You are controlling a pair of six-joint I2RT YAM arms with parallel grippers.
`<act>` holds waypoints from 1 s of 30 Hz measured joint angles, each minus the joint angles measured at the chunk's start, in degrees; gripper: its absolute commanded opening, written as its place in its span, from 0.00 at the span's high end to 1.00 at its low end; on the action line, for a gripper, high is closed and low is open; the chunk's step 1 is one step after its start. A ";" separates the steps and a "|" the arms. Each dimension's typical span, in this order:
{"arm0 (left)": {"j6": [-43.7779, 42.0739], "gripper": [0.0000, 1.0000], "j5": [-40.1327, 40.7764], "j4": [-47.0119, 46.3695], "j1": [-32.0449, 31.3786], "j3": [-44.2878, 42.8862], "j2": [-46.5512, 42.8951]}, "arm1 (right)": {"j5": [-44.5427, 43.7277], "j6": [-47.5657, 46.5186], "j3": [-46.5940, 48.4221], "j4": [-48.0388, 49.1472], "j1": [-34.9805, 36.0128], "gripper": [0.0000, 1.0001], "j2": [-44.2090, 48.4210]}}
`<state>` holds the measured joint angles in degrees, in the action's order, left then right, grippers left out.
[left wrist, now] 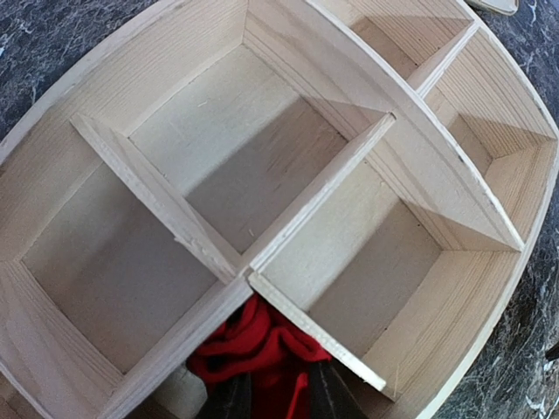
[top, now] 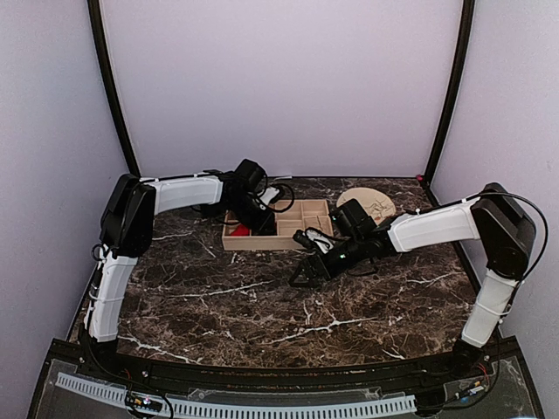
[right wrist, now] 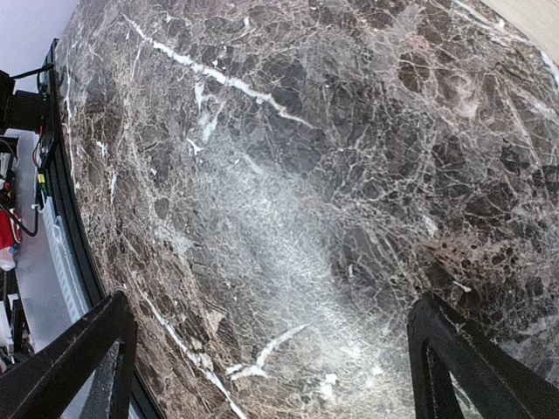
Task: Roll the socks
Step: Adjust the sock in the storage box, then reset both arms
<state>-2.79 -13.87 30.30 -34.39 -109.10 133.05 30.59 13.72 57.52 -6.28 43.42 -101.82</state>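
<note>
Left jaws: narrow, opening to release the socks (left wrist: pixel 255 347), a red bundle sitting low in the near-left compartment of the wooden tray (left wrist: pixel 157 205). Right jaws: wide, holding nothing, hanging over the marble surface (right wrist: pixel 288 175), well apart from the tray. Judgement: depositing step. Advise parting the left jaws fully, then lifting straight up, clear of the dividers, so no fabric snags and unrolls.
</note>
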 measured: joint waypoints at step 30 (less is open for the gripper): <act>3.32 0.40 35.52 -39.65 2.08 51.80 -48.02 | -28.83 -0.13 1.88 2.89 -5.22 0.00 7.65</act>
<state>0.54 21.65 -9.34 -32.32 -57.30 85.03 1.76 13.58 59.40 -3.40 38.20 -94.17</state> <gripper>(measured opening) 0.583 0.999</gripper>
